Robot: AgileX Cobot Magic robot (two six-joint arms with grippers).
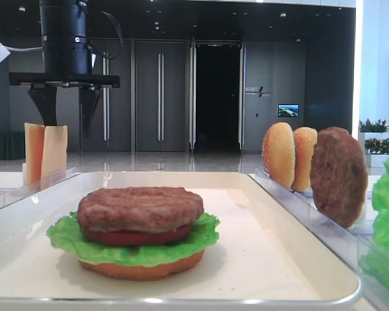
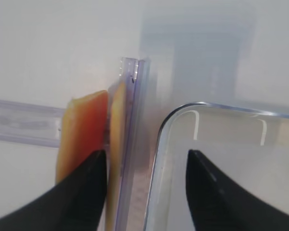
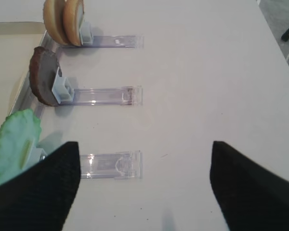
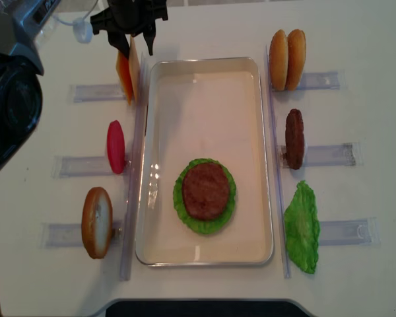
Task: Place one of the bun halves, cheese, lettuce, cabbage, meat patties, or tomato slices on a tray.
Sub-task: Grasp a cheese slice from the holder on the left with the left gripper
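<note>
Fingers (image 2: 82, 190) of the left gripper (image 4: 133, 45) stand partly open astride the cheese (image 4: 129, 74), gripping nothing: one slice passes outside the left finger, the other rises in the gap beside it. Both slices stand upright in a clear rack (image 2: 24, 125) at the tray's (image 4: 204, 69) ten o'clock corner. On the tray sits a stack: bun bottom (image 1: 141, 267), lettuce (image 1: 65, 237), tomato (image 1: 129, 237), patty (image 1: 140, 208). At three o'clock, the right gripper (image 3: 144, 185) hovers wide open, empty.

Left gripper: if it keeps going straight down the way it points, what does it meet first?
Most likely the cheese: the left gripper has open jaws straddling the slice nearest the tray. Depth is unclear.
</note>
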